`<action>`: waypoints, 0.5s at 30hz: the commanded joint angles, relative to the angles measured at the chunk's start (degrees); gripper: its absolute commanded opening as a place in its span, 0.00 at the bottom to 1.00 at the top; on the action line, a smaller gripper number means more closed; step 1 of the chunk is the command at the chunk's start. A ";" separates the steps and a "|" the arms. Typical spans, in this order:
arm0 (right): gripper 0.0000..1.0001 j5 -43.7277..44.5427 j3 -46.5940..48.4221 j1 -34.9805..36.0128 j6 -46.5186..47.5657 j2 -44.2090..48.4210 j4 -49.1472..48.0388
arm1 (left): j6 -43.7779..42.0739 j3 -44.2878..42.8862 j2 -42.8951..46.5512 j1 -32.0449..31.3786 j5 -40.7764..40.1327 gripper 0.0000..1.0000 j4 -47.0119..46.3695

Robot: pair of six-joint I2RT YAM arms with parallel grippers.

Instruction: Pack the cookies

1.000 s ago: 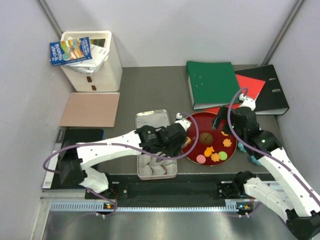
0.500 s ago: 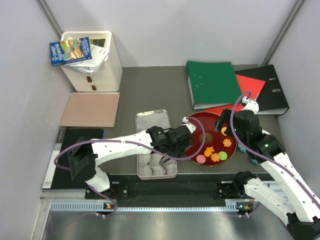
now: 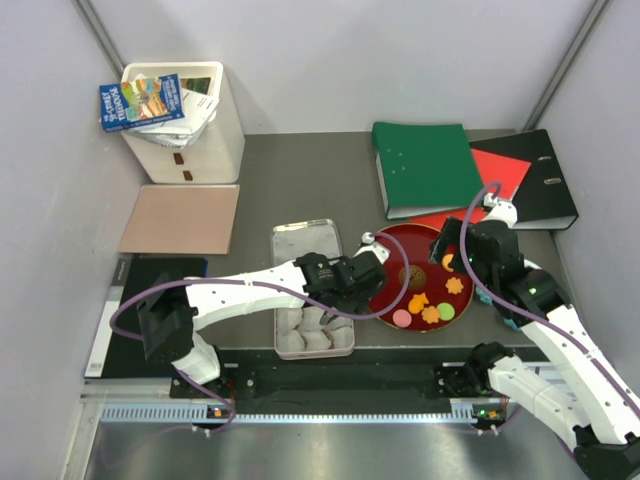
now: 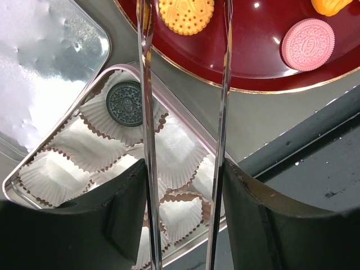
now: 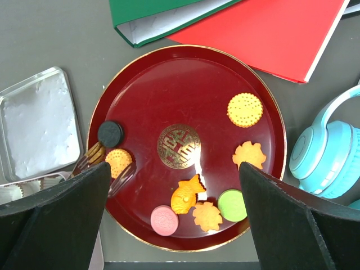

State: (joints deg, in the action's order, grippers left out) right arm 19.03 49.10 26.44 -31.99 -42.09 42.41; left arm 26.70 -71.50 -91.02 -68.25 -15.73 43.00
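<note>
— Grey tabletop [image 3: 300, 190] between pale walls, then. How did the left pincer [image 5: 107, 165] stand?

— Spread. Its thin metal tines reached over the rim of the red plate [image 5: 185, 84], one on each side of a round orange biscuit [image 4: 185, 14], with a sliver of gap on either side.

— And the rest of the cookies [image 5: 207, 216]?

— Mostly on that plate. A black one [image 5: 109, 133] lay just beside the tips and a pink one [image 4: 307, 36] lay off to the tines' side. Orange shapes and a green one [image 5: 232, 205] sat under the right pincer [image 3: 447, 252], which hung above the plate with its fingers wide apart, holding nothing. One black biscuit [image 4: 125, 103] sat in a paper cup [image 4: 53, 169] inside the tin [image 3: 278, 340], back beneath the left wrist.

— Anything crowding them?

— Turquoise headphones [image 5: 320, 160] lay just beside the plate on the right pincer's outer side. The tin's lid [image 5: 36, 126] was beside the left tines. A red folder [image 5: 270, 34] and a green binder [image 3: 425, 165] lay past the plate.
</note>
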 commanded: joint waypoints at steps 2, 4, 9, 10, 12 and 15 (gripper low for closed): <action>0.95 0.66 0.12 -0.51 0.79 -0.10 -1.46 | 1.16 -1.09 -0.82 -0.22 0.78 0.53 -0.20; 0.95 0.49 0.12 -0.51 0.70 -0.10 -1.54 | 0.90 -1.09 -0.91 -0.22 1.49 0.49 -0.29; 0.95 0.57 0.12 -0.51 0.70 -0.10 -1.54 | -0.15 -1.36 -0.30 -0.22 1.41 0.35 -0.20; 0.95 0.57 0.12 -0.60 0.61 -0.19 -1.54 | -0.24 -1.53 0.49 -0.22 0.88 0.35 -0.03; 0.96 0.49 0.29 -0.51 0.70 -0.45 -1.81 | -0.85 -2.67 1.54 -0.22 -1.48 0.35 0.50; 0.95 0.48 0.73 -0.51 0.61 -1.15 -1.89 | -1.73 -6.00 3.83 -0.22 -5.35 0.34 3.82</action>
State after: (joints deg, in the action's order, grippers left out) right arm 19.00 49.10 26.44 -31.97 -42.39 42.39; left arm 26.57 -71.85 -91.96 -68.29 -15.59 44.10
